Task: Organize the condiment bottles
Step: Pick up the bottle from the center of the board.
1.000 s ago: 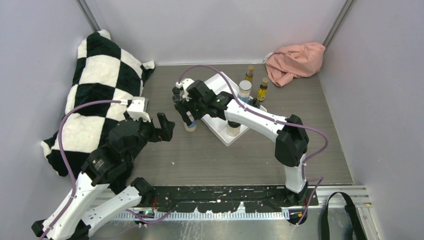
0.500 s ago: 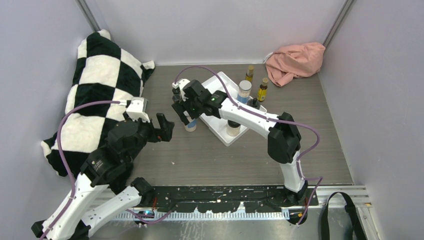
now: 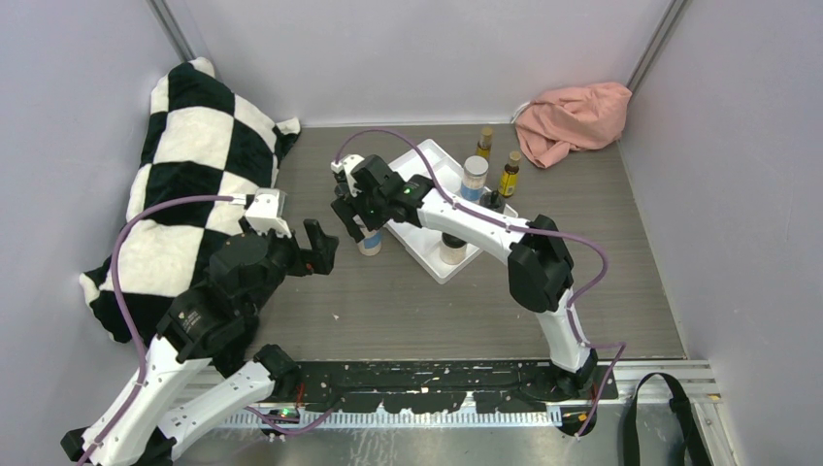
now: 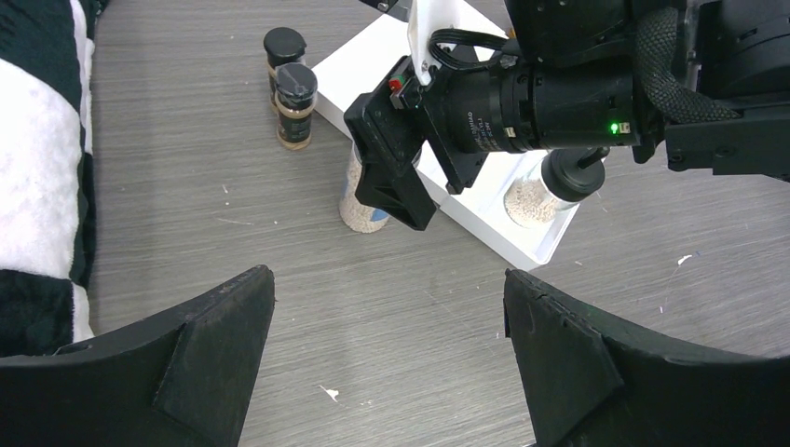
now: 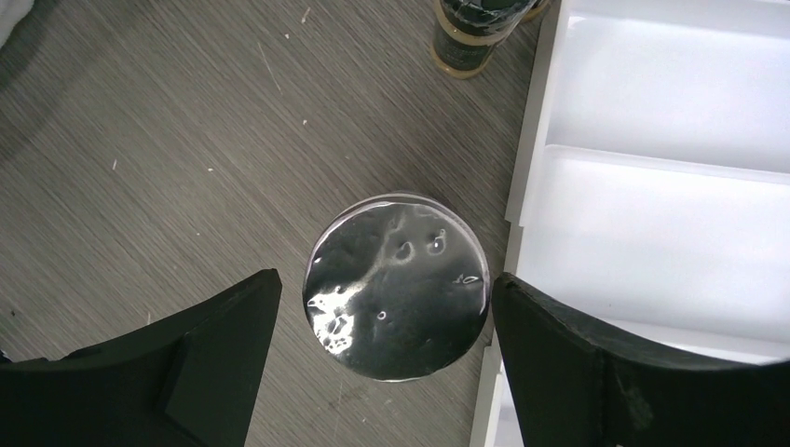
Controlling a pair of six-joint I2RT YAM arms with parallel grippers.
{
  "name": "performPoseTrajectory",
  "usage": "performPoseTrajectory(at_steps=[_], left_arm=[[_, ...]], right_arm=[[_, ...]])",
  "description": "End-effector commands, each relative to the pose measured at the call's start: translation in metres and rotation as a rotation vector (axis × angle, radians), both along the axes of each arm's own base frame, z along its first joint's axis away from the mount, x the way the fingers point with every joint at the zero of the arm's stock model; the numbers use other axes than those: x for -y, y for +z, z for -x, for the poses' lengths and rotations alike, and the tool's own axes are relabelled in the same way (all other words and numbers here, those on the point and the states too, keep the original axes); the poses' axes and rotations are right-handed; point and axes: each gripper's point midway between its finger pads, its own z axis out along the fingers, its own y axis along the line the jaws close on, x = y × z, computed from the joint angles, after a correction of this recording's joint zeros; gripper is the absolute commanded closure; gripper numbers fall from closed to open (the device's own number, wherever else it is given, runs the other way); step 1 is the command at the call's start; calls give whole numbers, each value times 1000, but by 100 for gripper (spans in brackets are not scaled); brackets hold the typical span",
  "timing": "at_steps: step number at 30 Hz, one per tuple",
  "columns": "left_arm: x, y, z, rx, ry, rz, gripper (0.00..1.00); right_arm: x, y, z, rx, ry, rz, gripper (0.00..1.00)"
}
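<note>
Upright on the table [image 5: 140, 140], long axis vertical, lid facing straight up: silver-lidded jar [image 5: 396, 279], just beside the left wall of the white tray [image 5: 652, 214]. Lid round, shiny and dimpled; body clear, filled with pale granules, blue label low down. Right claw [image 3: 355, 219] open astride this jar, one finger on either side, a gap showing on one side, contact on the other impossible to tell. Left claw [image 4: 387, 354] wide open, holding nothing, above bare table nearby. In the tray, both upright: second silver-lidded jar [image 3: 475, 176] and a tan black-capped jar [image 4: 550, 186] of pale granules in the near corner. Tiny dark bottles [image 4: 296, 101], two, upright and close together on the table beyond the first jar. Amber bottles [image 3: 509, 173], two, slim, upright behind the tray.
</note>
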Motion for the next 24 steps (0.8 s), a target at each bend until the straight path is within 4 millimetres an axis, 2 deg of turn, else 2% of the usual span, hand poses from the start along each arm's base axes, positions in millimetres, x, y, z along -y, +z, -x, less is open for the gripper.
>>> performPoseTrajectory(at_steps=[1,7,14,17,24], left_arm=[[3,10,-6,42,7,30,6],[6,12,-8,46,3,32,6],[4,10,-7,47,8,28,6],[3,9,-7,45,11,27,6],[2,10,-6,46,12,31,6]], right_arm=[[-13,28,-8,34,33,-70,13],[-14,28,-11,36,34,-67,23],[-13,27,-13,34,32,-52,48],[-12,25,-12,26,31,-50,63],[-11,33,-11,37,24,-60,82]])
